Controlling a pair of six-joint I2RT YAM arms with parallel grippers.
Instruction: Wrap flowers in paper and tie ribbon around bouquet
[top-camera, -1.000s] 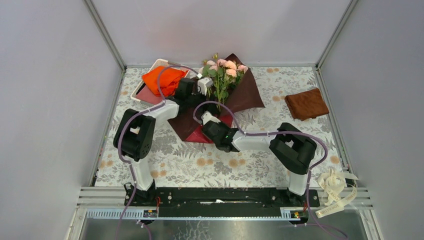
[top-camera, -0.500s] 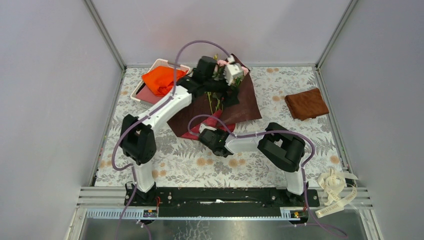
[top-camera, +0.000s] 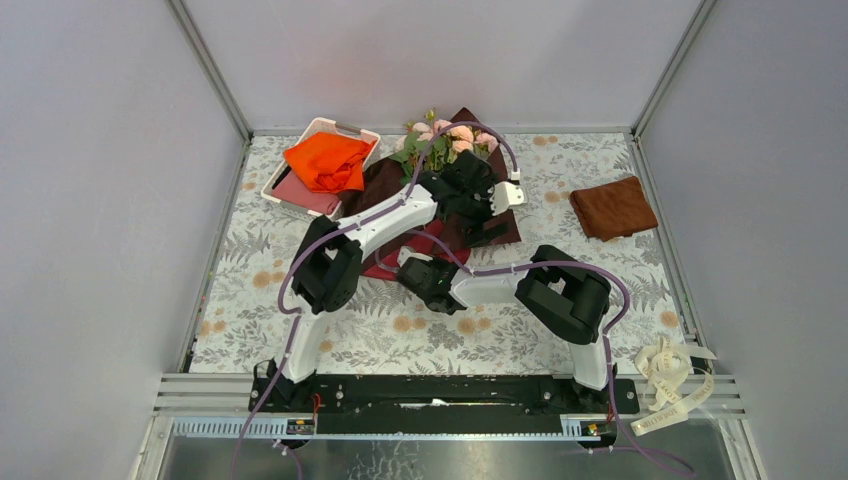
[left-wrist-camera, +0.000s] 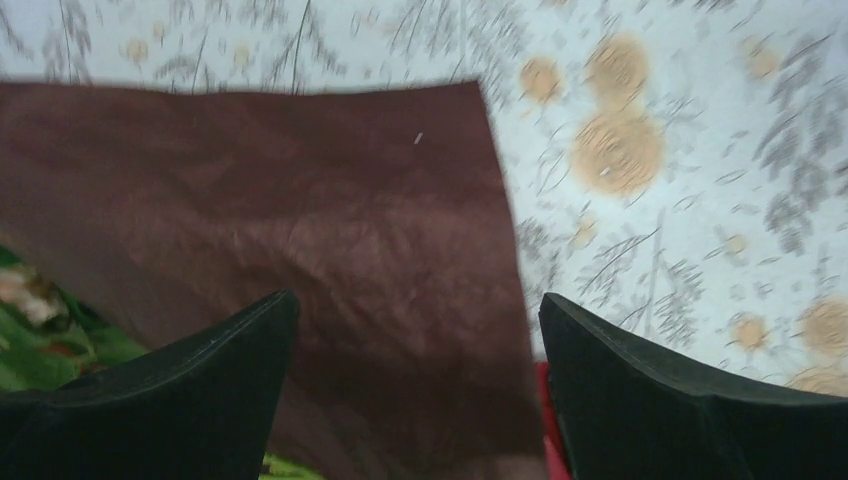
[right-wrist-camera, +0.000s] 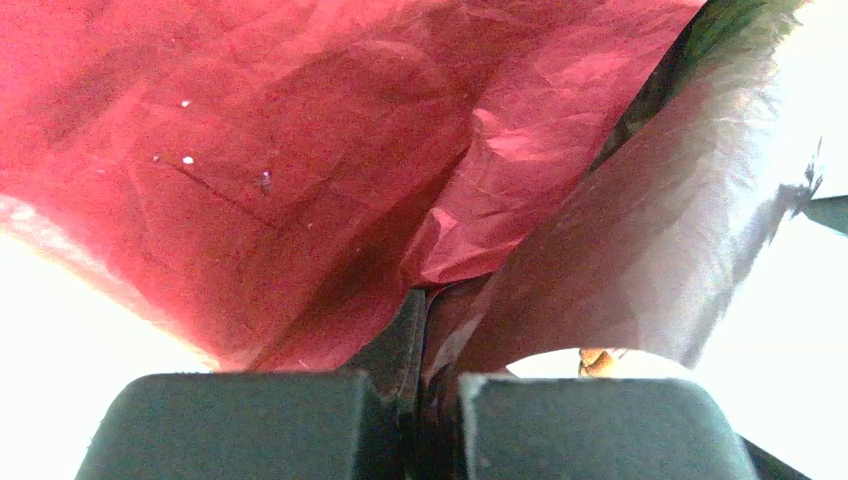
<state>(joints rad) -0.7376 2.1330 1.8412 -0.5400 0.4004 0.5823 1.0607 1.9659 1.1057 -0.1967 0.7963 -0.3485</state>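
Two pincers are mine, and they stand in opposite states. My right pincer (right-wrist-camera: 421, 335) is closed tight, its dark pads pinching a fold of the large, dark red, crinkly paper sheet (right-wrist-camera: 250, 150) at the sheet's near edge. My left pincer (left-wrist-camera: 415, 315) is spread wide with nothing between its pads. It hovers over the far right part of the paper, close to the edge where the flower-patterned table covering (left-wrist-camera: 650, 200) begins; this wrist view is blurred. From above, the paper lies spread over the middle of the table's far half, partly hidden by my left arm (top-camera: 385, 220) crossing it. The bunch of pale pink roses with green leaves and thin stems (top-camera: 447, 140) lies on the paper, heads toward the far edge. A folded orange cloth (top-camera: 325, 160) sits in a white tray (top-camera: 272, 183) just left of the paper. A folded brown cloth (top-camera: 612, 207) lies well apart to the right. The long cream-white ribbon (top-camera: 672, 385) sits in a loose heap at the near right corner, on the metal rail (top-camera: 200, 392), well away from both pincers.
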